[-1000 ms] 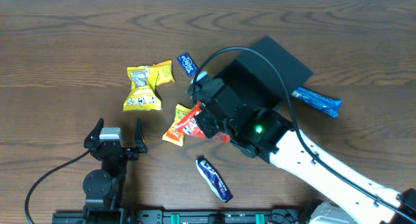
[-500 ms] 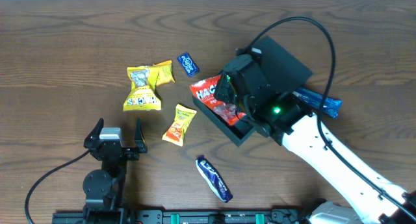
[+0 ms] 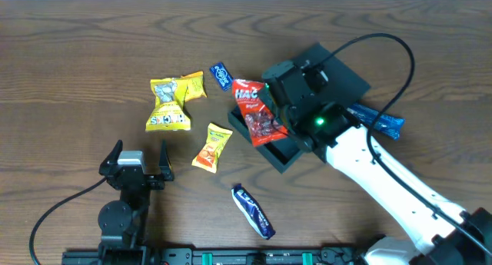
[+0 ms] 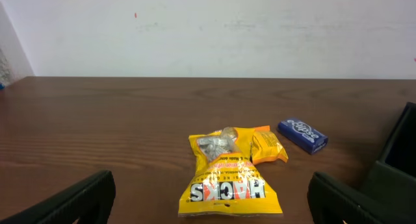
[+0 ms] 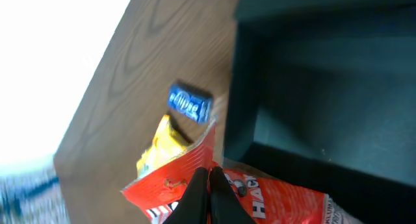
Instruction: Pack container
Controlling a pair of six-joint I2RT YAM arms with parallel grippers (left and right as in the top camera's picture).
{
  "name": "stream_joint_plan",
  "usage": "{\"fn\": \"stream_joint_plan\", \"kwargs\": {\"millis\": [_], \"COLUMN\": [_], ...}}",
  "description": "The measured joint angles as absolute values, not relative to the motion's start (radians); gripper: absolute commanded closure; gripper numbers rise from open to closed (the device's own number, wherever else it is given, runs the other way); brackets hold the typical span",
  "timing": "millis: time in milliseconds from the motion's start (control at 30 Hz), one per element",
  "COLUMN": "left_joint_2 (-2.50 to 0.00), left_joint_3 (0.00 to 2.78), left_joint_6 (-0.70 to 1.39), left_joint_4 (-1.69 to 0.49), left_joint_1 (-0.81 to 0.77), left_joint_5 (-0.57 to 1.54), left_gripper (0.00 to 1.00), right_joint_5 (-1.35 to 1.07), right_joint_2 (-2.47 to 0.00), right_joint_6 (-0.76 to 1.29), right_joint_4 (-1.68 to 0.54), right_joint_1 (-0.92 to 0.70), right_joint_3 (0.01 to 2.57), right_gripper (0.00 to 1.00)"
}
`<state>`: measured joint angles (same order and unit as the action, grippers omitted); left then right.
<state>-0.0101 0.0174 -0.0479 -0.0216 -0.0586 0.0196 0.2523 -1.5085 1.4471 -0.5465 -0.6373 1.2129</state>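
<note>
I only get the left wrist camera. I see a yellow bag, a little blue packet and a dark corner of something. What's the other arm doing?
Observer: The right pincer is shut on a red snack bag, holding it at the left edge of the open box.
Operator: Are there snacks I can't see?
Observer: Yes. An orange bag lies close to your left pincer, just under your view.
Operator: Any more?
Observer: A long dark-blue bar lies in front of the box, nearer the robot.

A bag (image 3: 256, 113) overlaps the box's (image 3: 340, 79) nine-o'clock rim (partly over its inside); a bar (image 3: 380, 121) lies at its three o'clock.
</note>
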Motion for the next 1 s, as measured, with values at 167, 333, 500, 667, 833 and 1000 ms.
{"fn": "stream_joint_plan", "kwargs": {"millis": [167,333,500,667,833,1000], "left_joint_2": [-0.010,-0.010,-0.010,-0.010,-0.010,-0.010], "left_joint_3": [0.017,0.017,0.017,0.017,0.017,0.017], "left_joint_6": [-0.048,-0.048,-0.048,-0.048,-0.048,-0.048], "left_joint_4": [-0.022,-0.022,-0.022,-0.022,-0.022,-0.022], "left_joint_1": [-0.059,-0.059,-0.059,-0.059,-0.059,-0.059], "left_joint_5": [0.020,0.020,0.020,0.020,0.020,0.020], "left_gripper": [0.05,0.05,0.05,0.05,0.05,0.05], "right_joint_5": [0.291,0.317,0.329,0.338,0.343,0.357], "right_joint_2": [-1.530,-1.557,-1.643,-1.756,-1.807,-1.813], "right_joint_6": [1.592,1.752,1.909,1.999,2.024,2.022], "right_joint_4": [-0.595,-0.631,-0.630,-0.561,-0.505,-0.509], "right_joint_1": [-0.589,-0.554,-0.551,-0.551,-0.550,-0.543], "right_joint_3": [1.213,1.213,1.214,1.214,1.214,1.214], "right_gripper": [0.99,0.98,0.98,0.98,0.99,0.46]}}
